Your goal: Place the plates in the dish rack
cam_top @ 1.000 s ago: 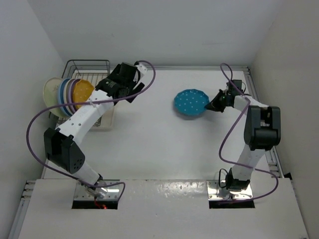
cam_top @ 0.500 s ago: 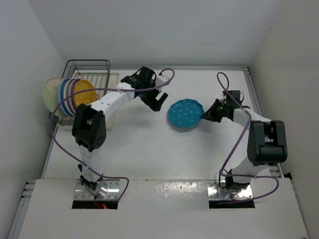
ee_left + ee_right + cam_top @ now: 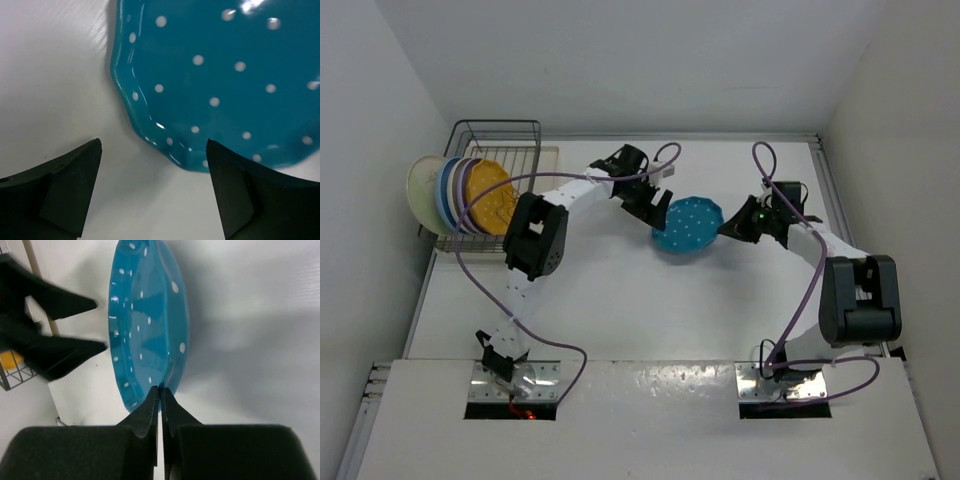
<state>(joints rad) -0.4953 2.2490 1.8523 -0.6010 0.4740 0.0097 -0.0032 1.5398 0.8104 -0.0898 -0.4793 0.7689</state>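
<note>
The teal plate with white dots is held tilted above the table's middle; it fills the upper right of the left wrist view and stands edge-on in the right wrist view. My right gripper is shut on its right rim. My left gripper is open at the plate's left rim, its jaws wide apart and not touching it. The dish rack at the far left holds the orange-yellow dotted plate, lavender and light blue plates, and a cream plate, all on edge.
White walls close in the table on the left, back and right. The left arm stretches from the rack side across to the middle. A corner of the rack shows at the left of the right wrist view.
My left arm has swung right from the rack to the teal plate's left rim. My right gripper has carried the teal plate leftward toward the middle.
</note>
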